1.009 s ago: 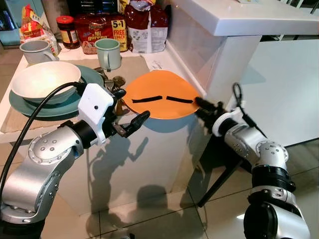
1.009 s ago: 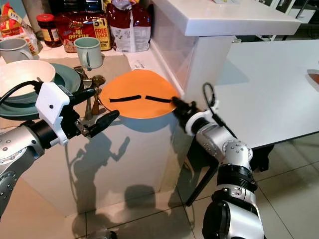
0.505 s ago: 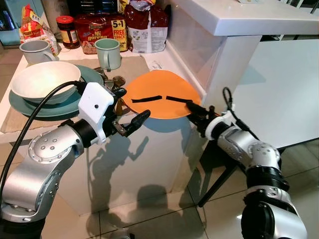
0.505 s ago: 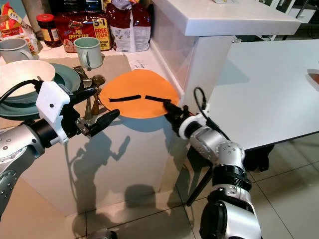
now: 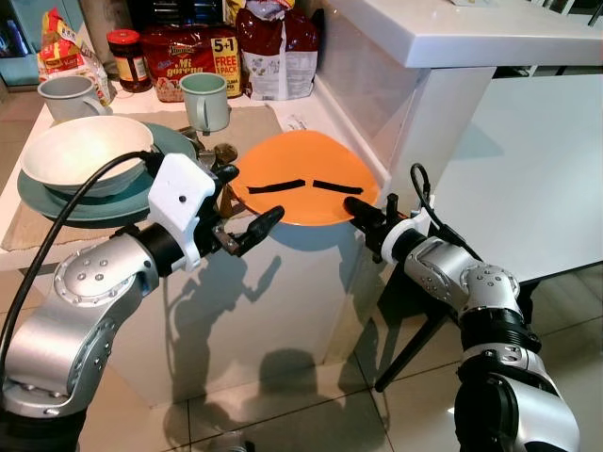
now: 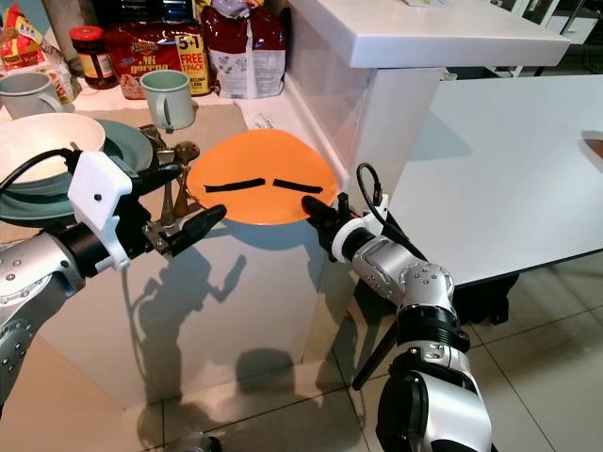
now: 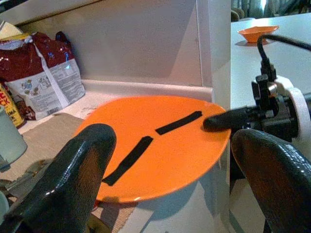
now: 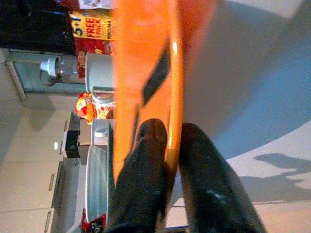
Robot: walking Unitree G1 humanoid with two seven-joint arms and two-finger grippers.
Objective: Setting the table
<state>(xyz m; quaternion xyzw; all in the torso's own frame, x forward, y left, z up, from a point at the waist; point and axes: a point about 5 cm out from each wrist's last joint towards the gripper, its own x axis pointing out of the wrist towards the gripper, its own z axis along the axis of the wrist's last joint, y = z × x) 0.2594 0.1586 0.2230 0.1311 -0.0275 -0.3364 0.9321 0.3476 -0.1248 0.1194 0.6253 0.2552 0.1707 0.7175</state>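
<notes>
An orange plate point(image 5: 303, 165) with two black tape strips lies at the counter's front edge, overhanging it. My right gripper point(image 5: 356, 209) is at the plate's right rim, shut on it. In the right wrist view its black fingers point(image 8: 143, 170) straddle the rim, one on top and one underneath. My left gripper point(image 5: 250, 196) hovers open just left of the plate, at the counter's front, holding nothing. The left wrist view looks across the plate point(image 7: 160, 145) between wide-apart fingers point(image 7: 80, 165) toward the right gripper point(image 7: 228, 119).
A white bowl point(image 5: 85, 151) sits on a teal plate point(image 5: 118, 202) at the left, on a beige placemat. Cutlery point(image 5: 221, 155), two pale green mugs point(image 5: 204, 101), a jar and food packets stand behind. A raised white ledge point(image 5: 471, 33) and a white dining table point(image 5: 537, 160) are at the right.
My right gripper has moved left along the counter edge and now has its fingers over the plate's right rim. The left arm has stayed put.
</notes>
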